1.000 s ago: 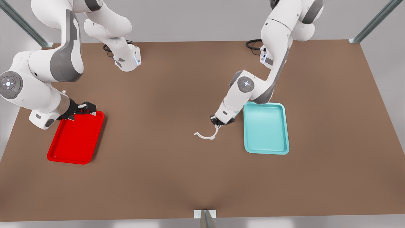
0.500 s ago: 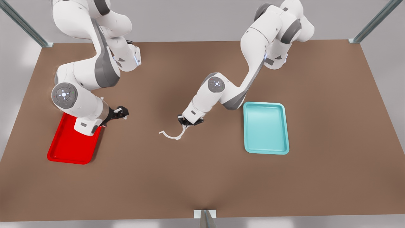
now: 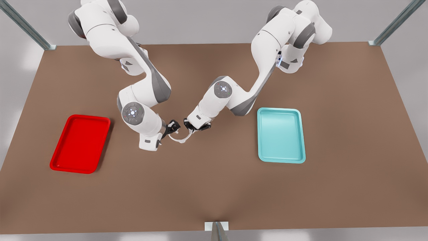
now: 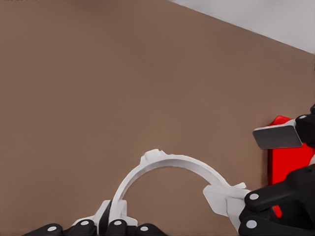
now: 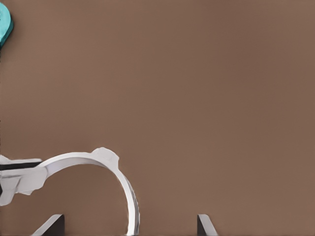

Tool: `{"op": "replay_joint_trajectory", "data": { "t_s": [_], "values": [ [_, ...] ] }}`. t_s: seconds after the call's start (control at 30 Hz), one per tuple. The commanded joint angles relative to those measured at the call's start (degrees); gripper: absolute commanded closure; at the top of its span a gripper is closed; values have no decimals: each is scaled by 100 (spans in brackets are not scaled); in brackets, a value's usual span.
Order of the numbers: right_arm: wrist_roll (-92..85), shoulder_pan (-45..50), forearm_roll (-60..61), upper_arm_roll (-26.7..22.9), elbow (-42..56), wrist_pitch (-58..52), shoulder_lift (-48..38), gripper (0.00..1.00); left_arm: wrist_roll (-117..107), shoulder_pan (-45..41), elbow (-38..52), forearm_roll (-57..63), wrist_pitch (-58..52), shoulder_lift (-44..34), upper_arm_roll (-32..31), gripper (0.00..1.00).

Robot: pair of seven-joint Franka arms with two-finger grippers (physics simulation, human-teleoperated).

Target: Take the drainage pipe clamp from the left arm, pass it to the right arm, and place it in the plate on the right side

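The white half-ring drainage pipe clamp (image 3: 179, 139) hangs just above the table's middle. My left gripper (image 3: 191, 131), on the arm at the front view's right, is shut on one end tab (image 4: 110, 223). My right gripper (image 3: 172, 129), on the arm at the front view's left, is open, and the clamp's other end (image 5: 132, 216) lies between its spread fingertips (image 5: 204, 222). In the left wrist view the right gripper (image 4: 263, 169) stands at the clamp's free tab (image 4: 224, 196). The red plate (image 3: 80, 144) sits empty at the front view's left.
A teal tray (image 3: 281, 134) lies at the front view's right, its corner seen in the right wrist view (image 5: 4, 24). The red plate (image 4: 288, 160) shows behind the right gripper. Brown table stretches all around, with metal frame posts at the corners.
The left gripper carried the clamp from beside the teal tray toward the table's middle. The right gripper left the red plate and came up to the clamp's free end.
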Motion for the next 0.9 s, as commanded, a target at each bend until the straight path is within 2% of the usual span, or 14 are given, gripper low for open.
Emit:
{"op": "replay_joint_trajectory", "data": {
  "t_s": [0.0,0.57,0.77,0.8,0.83,0.87],
  "values": [
    [-691,-45,44,20,-54,203,-6,0,191,-1,14,-24,-13,-6,0,79],
    [-1439,-107,343,20,-134,563,390,0,68,-18,32,-24,-22,-15,-9,79],
    [-2379,-98,334,20,-309,106,381,0,68,-1,32,-24,-22,-15,-62,79],
    [-2432,-54,273,20,-345,1,381,24,68,-1,32,-33,-22,-15,-62,79],
    [-2432,-36,229,29,-345,1,398,70,41,-1,32,-24,-22,-15,-62,79],
    [-2432,-10,229,29,-336,18,398,79,24,-1,32,-24,-22,-24,-62,79]
  ]
}}
